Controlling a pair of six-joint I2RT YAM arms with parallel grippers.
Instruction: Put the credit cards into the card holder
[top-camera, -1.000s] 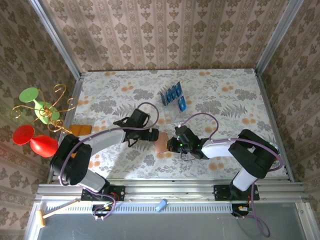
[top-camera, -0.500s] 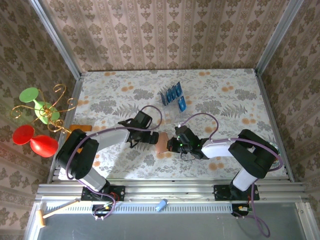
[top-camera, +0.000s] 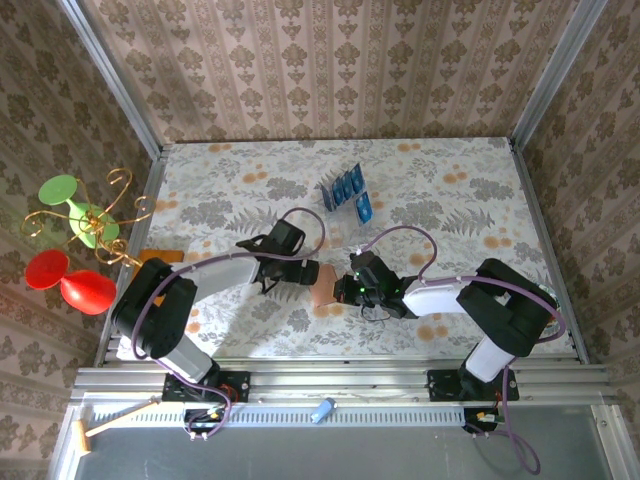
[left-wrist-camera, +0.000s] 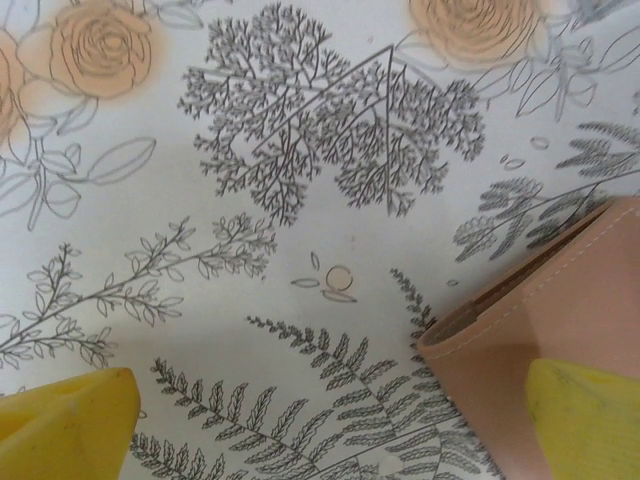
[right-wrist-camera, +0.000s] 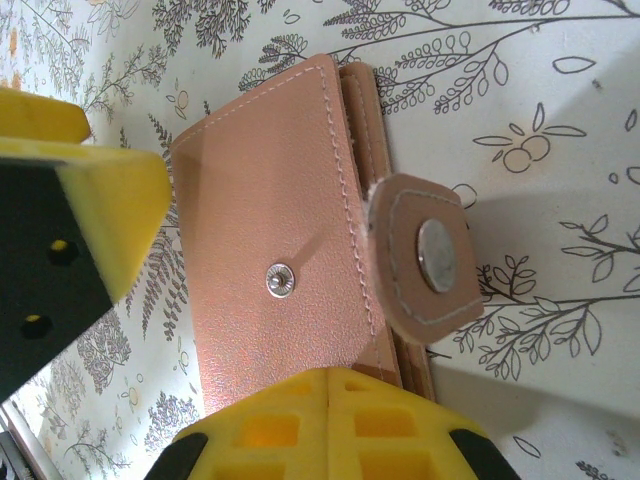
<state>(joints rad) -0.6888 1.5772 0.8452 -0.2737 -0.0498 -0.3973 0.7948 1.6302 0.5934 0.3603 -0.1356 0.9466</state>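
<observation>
The card holder, a tan folding wallet, lies closed on the floral tablecloth between my two grippers. Its snap flap is undone and stands off the right edge, and the stud is bare. My right gripper is shut, its joined yellow tips resting on the holder's near edge. My left gripper is open. One of its fingers lies over a corner of the holder and the other is over the cloth. The blue credit cards stand in a clear rack farther back.
One blue card stands in the rack's nearer row, at the right. A flat orange-brown square sits at the table's left edge. A gold stand with green and red balloons is outside the left wall. The left gripper's finger is close beside the holder.
My left arm has lowered its open gripper a little. The right gripper and the holder have stayed put.
</observation>
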